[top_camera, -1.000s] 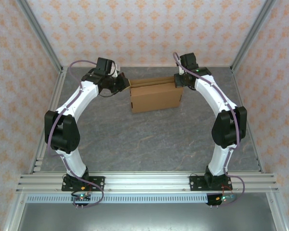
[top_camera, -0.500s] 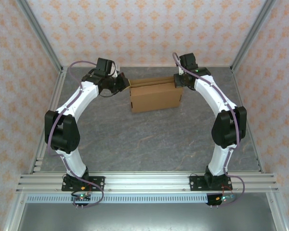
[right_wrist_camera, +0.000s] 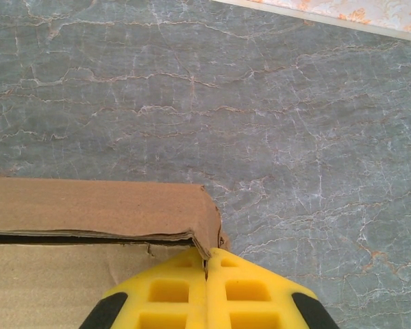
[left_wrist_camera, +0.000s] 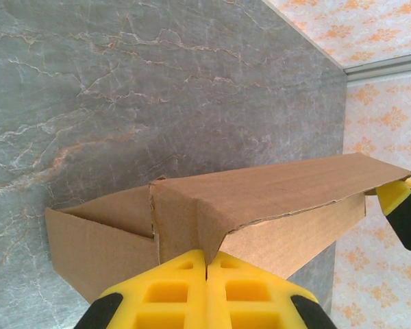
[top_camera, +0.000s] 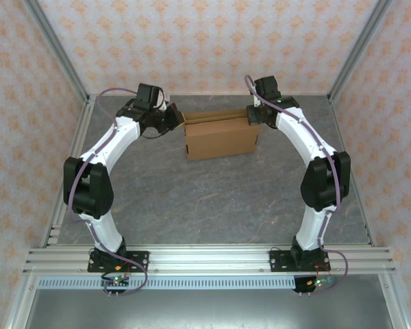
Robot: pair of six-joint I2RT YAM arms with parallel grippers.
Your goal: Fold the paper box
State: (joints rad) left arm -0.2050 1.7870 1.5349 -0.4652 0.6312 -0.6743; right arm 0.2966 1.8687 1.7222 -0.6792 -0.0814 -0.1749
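- From above, you have one paper box point(top_camera: 220, 139) lying on the table point(top_camera: 212, 205), toward its far edge. Its brown surface is plain, and you cannot tell what is inside. Your two arms reach it: the left gripper point(top_camera: 179, 120) at the box's far left corner, the right gripper point(top_camera: 250, 116) at its far right corner.
- At your left wrist, the left gripper point(left_wrist_camera: 206, 255) has its yellow fingers pressed together, pinching a corner of the box's point(left_wrist_camera: 274, 192) raised flap.
- At your right wrist, the right gripper point(right_wrist_camera: 207, 259) is likewise closed tight on the flap's other corner, with grey table beyond the box point(right_wrist_camera: 89, 205).
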